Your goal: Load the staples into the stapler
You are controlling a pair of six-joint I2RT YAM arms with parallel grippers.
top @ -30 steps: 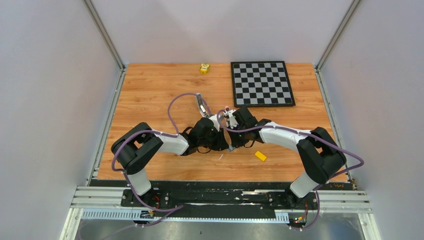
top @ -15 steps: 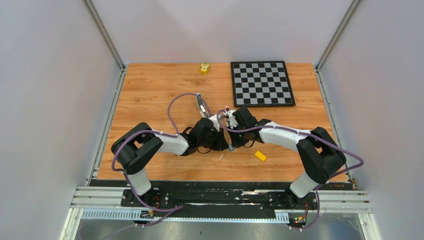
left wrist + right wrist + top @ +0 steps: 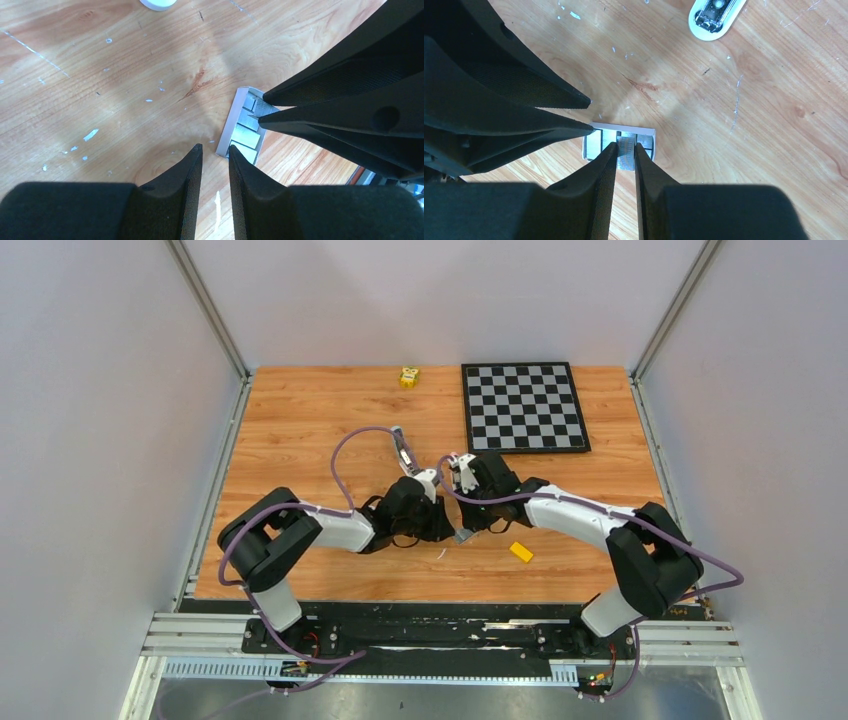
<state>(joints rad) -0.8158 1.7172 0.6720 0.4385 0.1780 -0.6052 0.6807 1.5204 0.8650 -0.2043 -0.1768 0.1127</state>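
Observation:
A small white tray [image 3: 227, 132] of staples lies on the wood between both grippers. My right gripper [image 3: 626, 146] has its jaws around one silvery ridged block of staples [image 3: 626, 152], which sits over the tray [image 3: 624, 126]. My left gripper [image 3: 215, 148] faces it across the tray, its jaws a narrow gap apart with only bare wood between them. One left fingertip [image 3: 232, 150] rests at the tray's near edge. The white stapler [image 3: 716, 15] lies apart from the tray, its metal channel showing. It also shows in the top view, stapler [image 3: 403, 452], behind the left wrist.
A yellow block [image 3: 521, 552] lies on the wood to the right of the grippers. A chessboard [image 3: 524, 407] fills the back right and a small yellow object [image 3: 409, 377] sits at the back edge. Silvery flecks are scattered around the tray.
The right jaws have closed a little onto the staples. Both wrists have barely moved, and the tray still shows between them in the top view.

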